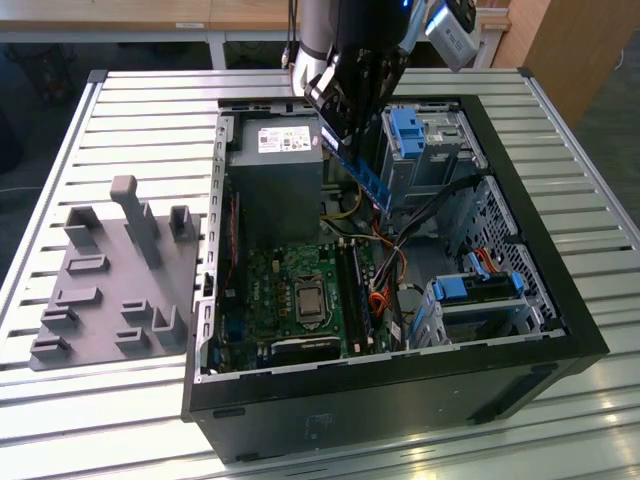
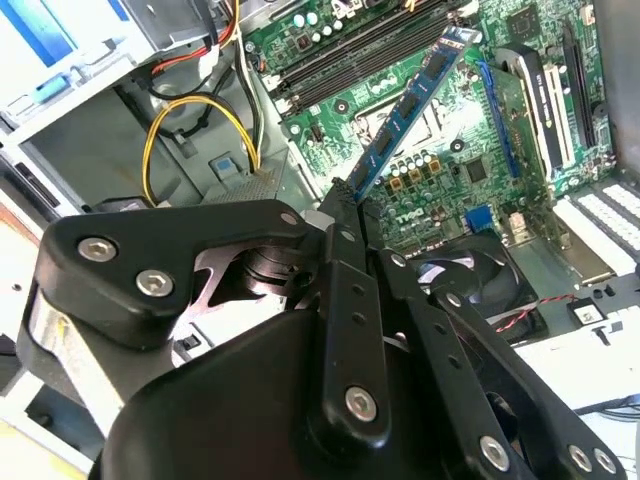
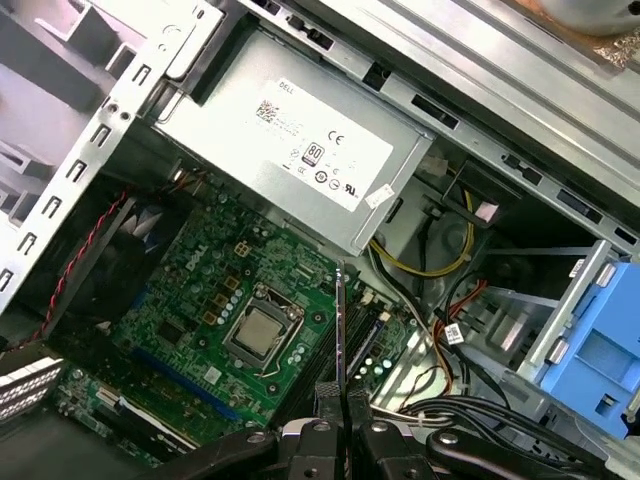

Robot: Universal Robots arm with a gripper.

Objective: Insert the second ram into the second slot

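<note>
Gripper [image 2: 343,200] clamped on second ram [image 2: 408,105], tilted above memory slots [image 2: 355,52]; skew risks missed slot, jammed edge.

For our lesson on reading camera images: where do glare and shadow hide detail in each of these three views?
Exterior view: glare streaks the slatted table; the case interior is shaded. Second wrist view: the black hand, shut on the second ram, reads dark against washed-out white edges. First wrist view: the power supply is brightly lit, the corner past the motherboard dark.
</note>
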